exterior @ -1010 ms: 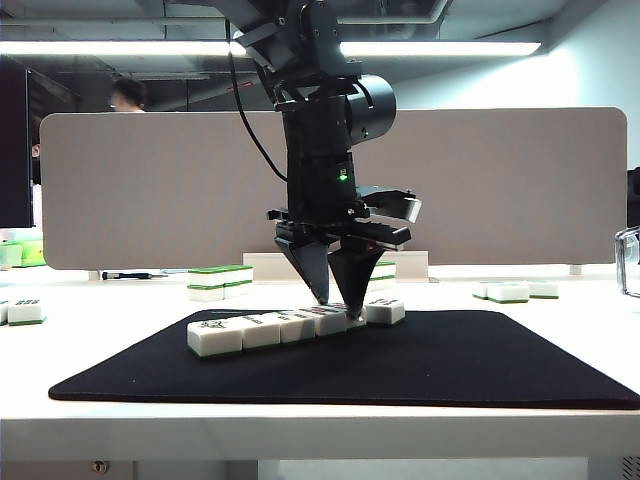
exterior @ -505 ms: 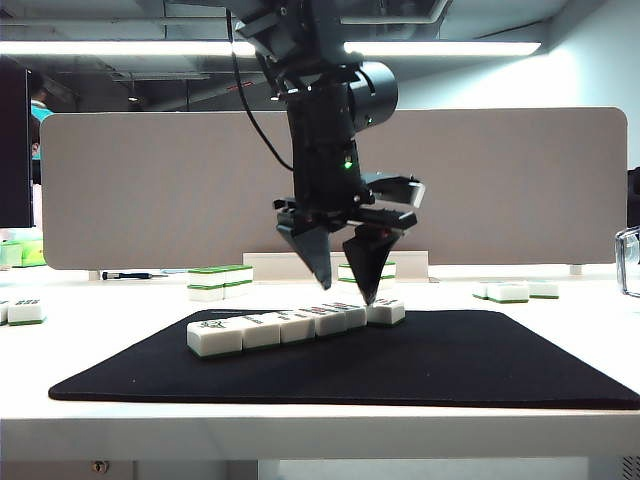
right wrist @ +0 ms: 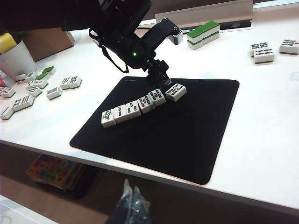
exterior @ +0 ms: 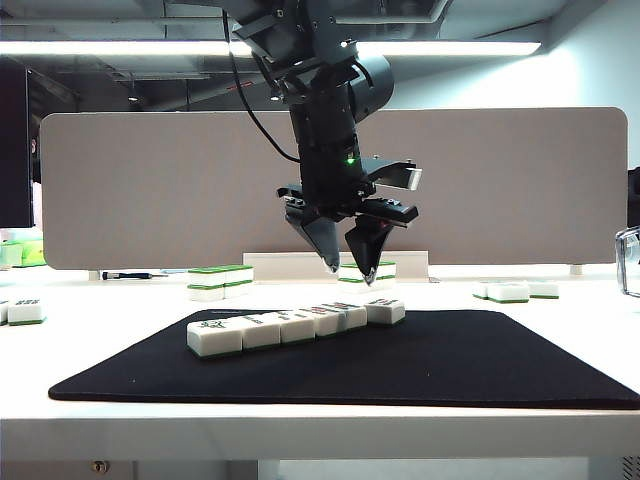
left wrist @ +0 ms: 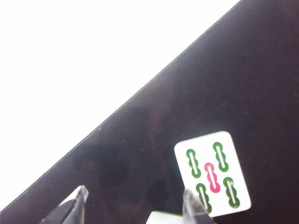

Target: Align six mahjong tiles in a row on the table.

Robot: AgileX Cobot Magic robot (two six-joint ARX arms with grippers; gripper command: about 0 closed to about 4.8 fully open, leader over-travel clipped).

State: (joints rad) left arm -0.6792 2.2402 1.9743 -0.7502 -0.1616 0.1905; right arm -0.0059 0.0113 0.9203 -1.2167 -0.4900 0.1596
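Observation:
Six white mahjong tiles lie in a slanting row on the black mat, which rests on the white table. The end tile sits slightly apart and turned. My left gripper hangs open above that end of the row, holding nothing. In the left wrist view its fingertips stand apart over the mat, one beside a tile with green and pink marks. My right gripper is shut, high in front of the table's near edge.
Stacked green-topped tiles stand behind the mat, below the grey divider. Loose tiles lie at the far right and beside a white cup on the other side. The mat's edge runs past bare table.
My left gripper has risen from the row's right end, with its jaws spreading apart, and has left the tiles on the mat. The right arm has not moved.

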